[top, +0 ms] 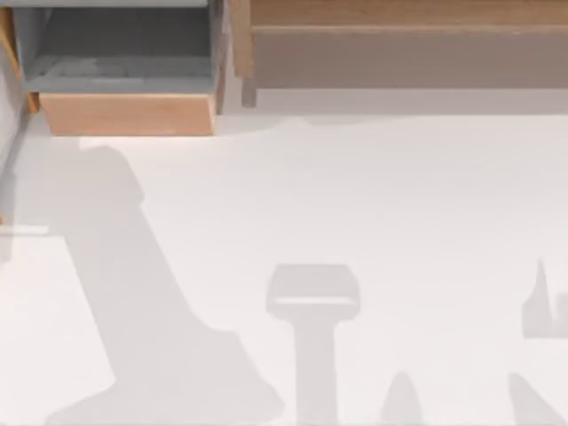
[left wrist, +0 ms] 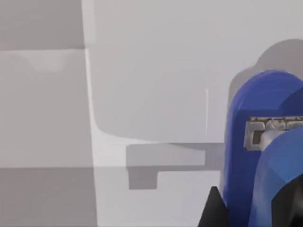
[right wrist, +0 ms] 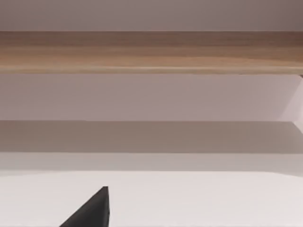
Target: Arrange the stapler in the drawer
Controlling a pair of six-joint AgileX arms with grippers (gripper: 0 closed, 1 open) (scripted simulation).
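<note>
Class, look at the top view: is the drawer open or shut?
Open: the drawer has its tan front pulled forward, exposing its grey inside from above.

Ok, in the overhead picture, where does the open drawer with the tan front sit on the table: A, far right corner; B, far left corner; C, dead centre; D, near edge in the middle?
B: the top view shows the drawer, grey inside behind its tan front panel, at the table's far left, beside the wider brown wooden panel.

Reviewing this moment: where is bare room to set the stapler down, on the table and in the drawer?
The drawer at the top view's far left stands open, its grey floor bare behind the tan front. The white table in front of it and below the wooden panel carries only shadows. In the left wrist view the stapler sits close against the camera.
</note>
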